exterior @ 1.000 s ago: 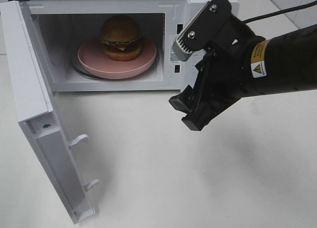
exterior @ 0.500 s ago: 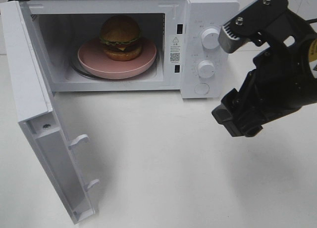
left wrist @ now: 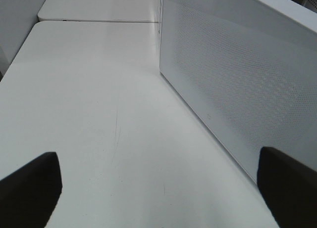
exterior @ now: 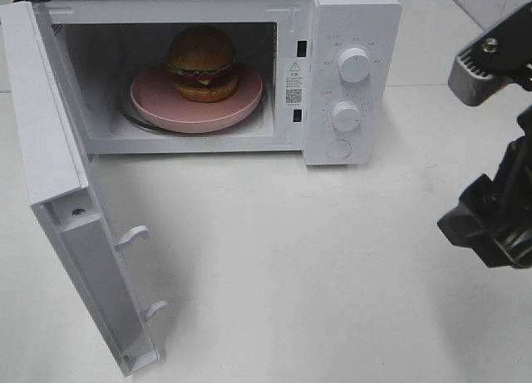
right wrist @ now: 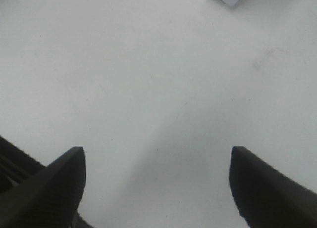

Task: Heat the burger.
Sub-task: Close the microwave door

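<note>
the burger sits on a pink plate inside the open microwave; left gripper and right gripper spread, empty.

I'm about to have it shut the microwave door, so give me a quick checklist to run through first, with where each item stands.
1. Burger sits on the pink plate inside the microwave: ok.
2. Plate lies wholly behind the opening's front edge: ok.
3. Door stands wide open, nothing seen between it and the opening: ok.
4. Right end effector open, empty, off on the microwave's control-panel side: ok.
5. Left end effector open, empty, close by the door's outer face: ok.
6. Dials set correctly: cannot tell.
</note>
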Robot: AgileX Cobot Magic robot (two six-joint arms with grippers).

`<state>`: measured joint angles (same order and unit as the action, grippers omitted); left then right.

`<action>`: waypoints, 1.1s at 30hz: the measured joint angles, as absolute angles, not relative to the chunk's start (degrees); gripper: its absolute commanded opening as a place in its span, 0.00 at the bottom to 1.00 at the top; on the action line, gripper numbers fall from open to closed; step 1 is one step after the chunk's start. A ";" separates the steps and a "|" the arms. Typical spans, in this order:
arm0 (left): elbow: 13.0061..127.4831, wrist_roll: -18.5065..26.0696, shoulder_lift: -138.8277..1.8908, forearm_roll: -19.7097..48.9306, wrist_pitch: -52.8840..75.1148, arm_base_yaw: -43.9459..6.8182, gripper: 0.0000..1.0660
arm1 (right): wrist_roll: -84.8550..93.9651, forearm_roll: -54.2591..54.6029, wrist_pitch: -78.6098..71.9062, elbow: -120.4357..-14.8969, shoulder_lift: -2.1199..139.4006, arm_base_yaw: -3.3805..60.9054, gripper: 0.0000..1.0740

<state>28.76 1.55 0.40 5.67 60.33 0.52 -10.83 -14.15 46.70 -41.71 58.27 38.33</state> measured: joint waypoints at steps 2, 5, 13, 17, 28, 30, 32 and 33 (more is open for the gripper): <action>28.76 1.55 0.40 5.67 60.33 0.52 0.94 | -10.43 -12.72 50.02 -41.71 56.84 38.33 0.71; 28.76 1.55 0.40 5.67 60.33 0.52 0.94 | -10.26 -11.97 52.54 -41.71 55.23 38.33 0.71; 28.76 1.55 0.40 5.67 60.33 0.52 0.94 | -10.26 -11.23 58.21 -41.71 49.73 38.33 0.71; 28.76 1.55 0.40 5.67 60.33 0.52 0.94 | -10.26 -11.12 59.42 -41.71 46.81 38.33 0.71; 28.76 1.55 0.40 5.67 60.33 0.52 0.94 | -10.26 -10.83 61.02 -41.71 34.78 28.25 0.71; 28.76 1.55 0.40 5.67 60.33 0.52 0.94 | -10.26 -10.83 61.02 -41.71 32.26 26.18 0.71; 28.76 1.55 0.40 5.67 60.33 0.52 0.94 | -10.26 -10.83 61.02 -41.71 31.00 25.38 0.71; 28.76 1.55 0.40 5.67 60.33 0.52 0.94 | -10.26 -10.77 61.02 -41.71 28.71 23.61 0.71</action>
<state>28.76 1.55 0.40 5.67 60.33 0.52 -10.26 -10.77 61.02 -41.71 28.71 23.61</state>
